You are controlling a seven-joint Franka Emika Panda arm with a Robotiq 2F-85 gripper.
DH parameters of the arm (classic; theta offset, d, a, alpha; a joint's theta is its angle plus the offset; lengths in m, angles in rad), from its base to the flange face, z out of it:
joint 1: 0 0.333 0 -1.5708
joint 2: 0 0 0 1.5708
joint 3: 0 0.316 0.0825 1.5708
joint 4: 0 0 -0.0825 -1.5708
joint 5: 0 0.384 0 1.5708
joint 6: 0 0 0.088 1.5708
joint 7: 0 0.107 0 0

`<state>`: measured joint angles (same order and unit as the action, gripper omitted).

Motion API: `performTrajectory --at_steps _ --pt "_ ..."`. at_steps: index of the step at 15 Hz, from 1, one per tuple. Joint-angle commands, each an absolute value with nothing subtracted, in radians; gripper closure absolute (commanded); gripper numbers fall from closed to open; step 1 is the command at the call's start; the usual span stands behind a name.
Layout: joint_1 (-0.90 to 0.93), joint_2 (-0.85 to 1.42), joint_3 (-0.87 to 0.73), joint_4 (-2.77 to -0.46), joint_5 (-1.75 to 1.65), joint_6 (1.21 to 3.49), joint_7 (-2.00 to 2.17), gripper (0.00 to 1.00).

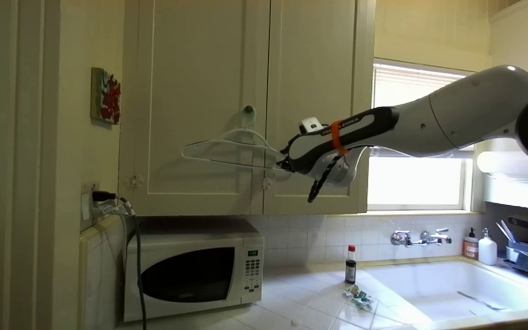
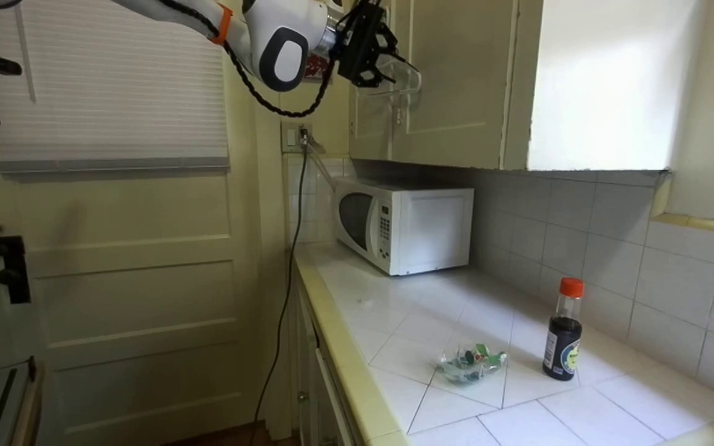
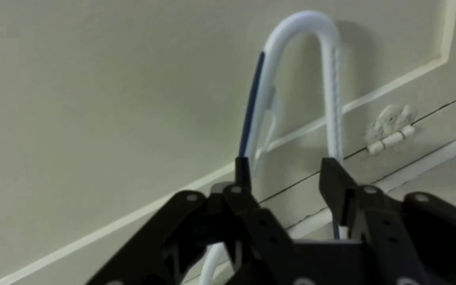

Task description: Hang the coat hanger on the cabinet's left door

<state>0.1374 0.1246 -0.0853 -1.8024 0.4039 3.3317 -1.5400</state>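
Cream paint covered the tall, recessed-panel left door of the upper cabinet (image 1: 195, 91), which stood closed beside its narrower-looking cream twin (image 1: 312, 59). In front of that twin reached the jointed white-and-black robot arm (image 1: 470, 114); clearing it from the place remained to be done. The slim, pale, triangular coat hanger (image 1: 244, 130) was in front of the left door, one end extending toward the twin as far as the black two-fingered gripper (image 3: 286, 166). In the wrist view its fingers (image 3: 243, 172) were spread well apart, with the hanger's pale bars running close by the tips; it did not appear clamped on anything, though whether a finger brushed a bar could not be told. Smallest of all, the dark round knob (image 1: 248, 109) was met by the hanger's little curved hook (image 1: 253, 114), which in an exterior view seemed to loop around it, too small there to confirm.

On that reading, carrying the hanger up, hooking it and releasing it looked done, and the task nearly complete. What seemed left was to back the gripper away without snagging a bar and to see the hanger rest on the knob alone. Were the hook merely beside the knob, withdrawing would let the hanger fall.
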Motion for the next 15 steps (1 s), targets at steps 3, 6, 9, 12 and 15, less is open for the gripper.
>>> performTrajectory --at_steps 3,6,9,12,15 --pt "0.223 0.020 -0.096 -1.941 0.367 3.287 -1.595 0.04" --pt "0.192 -0.091 0.013 -2.070 0.083 3.267 -1.391 0.00" --pt "0.301 -0.179 0.013 -2.178 0.141 3.194 -1.447 0.00" --pt "0.292 -0.266 -0.024 -2.314 0.139 3.074 -1.459 0.00" --pt "0.125 -0.317 -0.001 -2.412 0.036 3.020 -1.389 0.00"
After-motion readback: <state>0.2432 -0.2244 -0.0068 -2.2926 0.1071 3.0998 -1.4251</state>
